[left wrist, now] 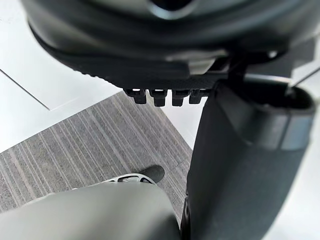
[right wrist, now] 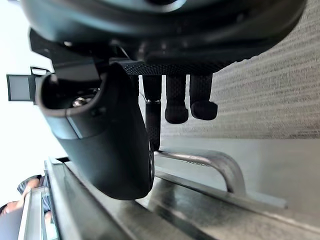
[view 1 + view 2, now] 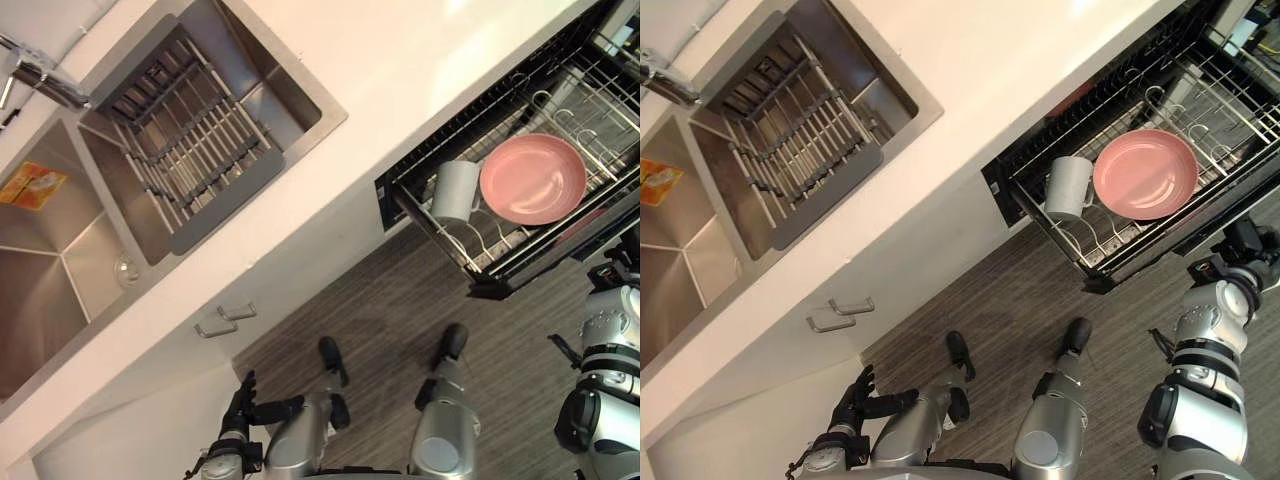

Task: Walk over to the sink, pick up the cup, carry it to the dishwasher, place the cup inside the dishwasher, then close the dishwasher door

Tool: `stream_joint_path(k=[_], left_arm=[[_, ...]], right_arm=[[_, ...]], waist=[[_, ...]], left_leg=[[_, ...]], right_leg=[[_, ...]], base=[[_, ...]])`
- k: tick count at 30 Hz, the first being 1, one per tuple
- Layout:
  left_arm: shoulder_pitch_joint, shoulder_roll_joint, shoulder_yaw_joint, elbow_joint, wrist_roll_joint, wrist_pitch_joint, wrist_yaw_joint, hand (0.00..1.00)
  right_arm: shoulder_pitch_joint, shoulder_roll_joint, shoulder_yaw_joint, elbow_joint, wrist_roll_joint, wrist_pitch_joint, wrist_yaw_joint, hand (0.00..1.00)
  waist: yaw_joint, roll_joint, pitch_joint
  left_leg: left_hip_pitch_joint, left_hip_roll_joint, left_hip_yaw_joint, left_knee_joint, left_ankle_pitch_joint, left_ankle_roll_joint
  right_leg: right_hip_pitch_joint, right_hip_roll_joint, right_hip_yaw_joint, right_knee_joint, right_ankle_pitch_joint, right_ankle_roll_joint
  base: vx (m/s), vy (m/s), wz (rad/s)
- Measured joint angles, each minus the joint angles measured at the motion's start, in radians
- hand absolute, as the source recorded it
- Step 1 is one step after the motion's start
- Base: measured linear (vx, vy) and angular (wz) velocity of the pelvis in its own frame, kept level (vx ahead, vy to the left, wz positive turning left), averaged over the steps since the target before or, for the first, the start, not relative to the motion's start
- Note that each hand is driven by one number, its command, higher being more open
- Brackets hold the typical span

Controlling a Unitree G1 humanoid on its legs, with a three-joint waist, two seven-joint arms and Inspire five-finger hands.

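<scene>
At 2 o'clock, cup [image 3: 455, 190] racked in open dishwasher [image 3: 487, 283]; next: push door shut w/ right hand [image 2: 165, 30], fingers loose, empty.

The cup [image 3: 455, 190] in the open dishwasher rack [image 3: 435, 240]
The cup is white and sits just beside a pink plate [image 3: 533, 178]. The sink [image 3: 40, 270], with a grey drainer [image 3: 190, 150] in it, is well apart. The left hand [image 3: 240, 400] hangs low, fingers relaxed.

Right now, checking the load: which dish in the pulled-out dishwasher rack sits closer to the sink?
The white cylindrical cup; the round pink plate lies beside it, on the far side.
</scene>
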State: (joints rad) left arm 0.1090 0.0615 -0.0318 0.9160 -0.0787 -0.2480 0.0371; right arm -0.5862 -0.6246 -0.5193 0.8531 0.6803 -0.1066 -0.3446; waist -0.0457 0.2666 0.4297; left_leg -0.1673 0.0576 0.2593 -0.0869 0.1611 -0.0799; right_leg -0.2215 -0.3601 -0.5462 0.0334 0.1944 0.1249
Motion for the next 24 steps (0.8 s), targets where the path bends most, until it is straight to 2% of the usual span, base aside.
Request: stream_joint_path(k=[2, 4, 9, 12, 13, 15, 20, 24], left_arm=[[0.001, -0.008, -0.024, 0.013, 0.000, -0.019, 0.000, 1.00], [0.003, -0.012, -0.036, 0.025, -0.002, -0.037, -0.002, 1.00], [0.006, -0.019, -0.039, 0.027, -0.039, -0.049, -0.033, 1.00], [0.020, -0.037, -0.041, 0.029, -0.037, -0.057, -0.038, 1.00], [0.025, -0.039, -0.042, 0.029, -0.023, -0.066, -0.036, 1.00], [0.026, -0.039, -0.057, 0.024, 0.000, -0.078, -0.028, 1.00], [0.025, -0.038, -0.066, 0.029, -0.009, -0.073, -0.030, 1.00], [0.019, -0.039, -0.064, 0.036, -0.075, -0.054, -0.053, 1.00]], right_arm=[[-0.021, -0.014, 0.019, 0.004, 0.006, -0.017, -0.013, 0.00], [-0.048, -0.019, 0.033, 0.012, 0.006, -0.017, -0.020, 0.00], [-0.137, -0.052, 0.137, 0.093, 0.002, 0.002, -0.021, 0.00], [-0.214, -0.091, 0.165, 0.165, -0.010, 0.018, -0.022, 0.00], [-0.239, -0.091, 0.189, 0.172, -0.020, 0.021, -0.021, 1.00], [-0.296, -0.091, 0.216, 0.204, -0.044, 0.025, -0.034, 1.00], [-0.305, -0.086, 0.290, 0.210, -0.175, 0.033, -0.002, 1.00], [-0.252, -0.028, 0.291, 0.163, -0.234, 0.030, 0.030, 1.00]], waist=[[0.003, 0.029, -0.002], [0.008, 0.041, -0.006], [0.029, 0.054, -0.015], [0.059, 0.074, -0.031], [0.061, 0.076, -0.032], [0.066, 0.082, -0.037], [0.060, 0.084, -0.039], [0.082, 0.078, -0.041]], left_leg=[[-0.001, -0.015, -0.047, -0.005, 0.002, 0.003], [-0.010, -0.029, -0.078, -0.005, 0.001, 0.004], [-0.018, -0.069, -0.146, -0.005, 0.010, 0.008], [-0.022, -0.097, -0.181, -0.004, 0.028, 0.019], [-0.023, -0.101, -0.185, -0.004, 0.034, 0.026], [-0.021, -0.108, -0.188, 0.000, 0.050, 0.048], [-0.005, -0.091, -0.180, -0.004, 0.045, 0.043], [0.001, -0.031, -0.155, -0.005, 0.032, 0.032]], right_leg=[[0.018, -0.030, -0.041, 0.044, -0.022, 0.008], [0.020, -0.056, -0.069, 0.080, -0.039, 0.015], [0.048, -0.126, -0.140, 0.158, -0.069, 0.028], [0.065, -0.169, -0.173, 0.206, -0.091, 0.043], [0.065, -0.177, -0.176, 0.215, -0.094, 0.046], [0.068, -0.184, -0.177, 0.223, -0.098, 0.048], [0.075, -0.163, -0.162, 0.215, -0.100, 0.045], [0.084, -0.080, -0.150, 0.145, -0.096, 0.027]], base=[[-0.06, 0.063, 0.56], [-0.07, 0.077, 0.57], [-0.05, 0.047, 0.55], [0.00, 0.018, 0.47], [0.02, -0.006, 0.20], [0.03, -0.035, 0.08], [-0.03, -0.054, -0.11], [-0.06, -0.083, -0.29]])
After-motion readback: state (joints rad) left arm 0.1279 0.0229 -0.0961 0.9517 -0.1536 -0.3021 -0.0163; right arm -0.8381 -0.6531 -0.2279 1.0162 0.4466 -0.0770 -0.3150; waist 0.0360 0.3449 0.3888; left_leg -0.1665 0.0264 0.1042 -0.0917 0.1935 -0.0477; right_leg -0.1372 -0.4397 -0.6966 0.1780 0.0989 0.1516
